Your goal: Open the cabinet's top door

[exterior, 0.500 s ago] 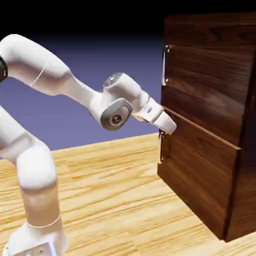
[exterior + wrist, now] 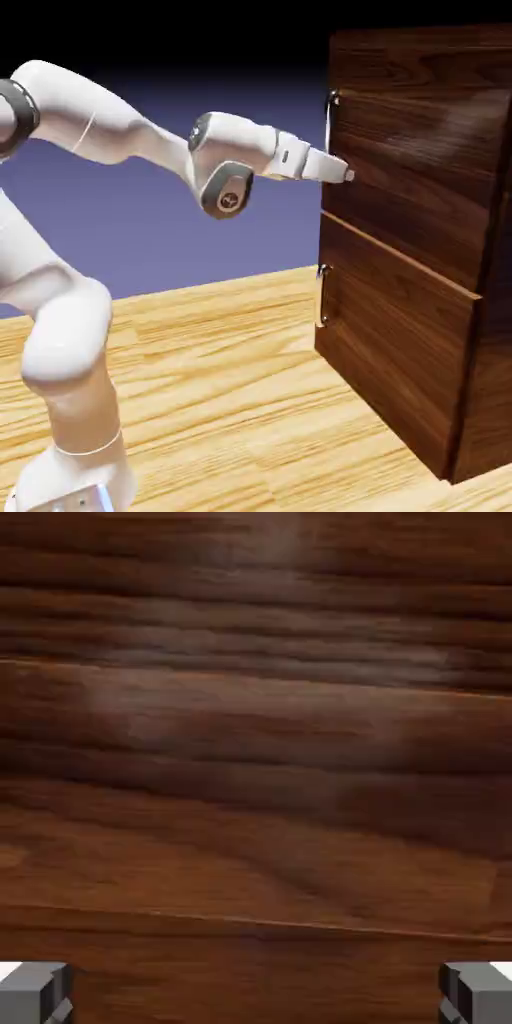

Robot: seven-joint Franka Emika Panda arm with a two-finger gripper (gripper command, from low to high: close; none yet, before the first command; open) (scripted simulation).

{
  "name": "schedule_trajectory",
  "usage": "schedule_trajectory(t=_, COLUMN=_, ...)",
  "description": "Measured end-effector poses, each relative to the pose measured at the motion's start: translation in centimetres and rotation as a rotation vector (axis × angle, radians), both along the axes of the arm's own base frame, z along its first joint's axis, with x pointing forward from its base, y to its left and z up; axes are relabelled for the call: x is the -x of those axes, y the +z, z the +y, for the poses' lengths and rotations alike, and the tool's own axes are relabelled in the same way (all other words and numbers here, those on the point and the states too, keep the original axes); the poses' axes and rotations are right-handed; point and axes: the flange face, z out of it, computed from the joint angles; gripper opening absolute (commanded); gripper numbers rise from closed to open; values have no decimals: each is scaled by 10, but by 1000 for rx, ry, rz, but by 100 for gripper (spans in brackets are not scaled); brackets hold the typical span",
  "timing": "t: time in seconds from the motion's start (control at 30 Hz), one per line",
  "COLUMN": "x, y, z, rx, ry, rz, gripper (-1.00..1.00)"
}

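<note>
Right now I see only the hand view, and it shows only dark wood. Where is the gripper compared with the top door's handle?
Observer: In the exterior view, the gripper is at the top door, just below its silver handle.
Operator: Is it holding the handle?
Observer: No. The handle stands free above the fingertips.
Operator: Is the top door open?
Observer: It looks closed, flush with the cabinet. The lower door sticks out a little.

The cabinet [image 2: 420, 250], a tall dark walnut-grain box, was seen standing upright on the table. Its top door [image 2: 415, 170] was shut, a vertical silver handle [image 2: 330, 125] at its left edge.
</note>
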Motion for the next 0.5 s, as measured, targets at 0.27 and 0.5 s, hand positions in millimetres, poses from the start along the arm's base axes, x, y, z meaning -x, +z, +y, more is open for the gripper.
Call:
schedule_trajectory(t=0.27, x=5, y=14, z=56, rx=-32, ry=-22, rz=-173, gripper=0)
schedule_trajectory(t=0.5, x=6, y=12, z=88, rx=-60, ry=-51, rz=-248, gripper=0)
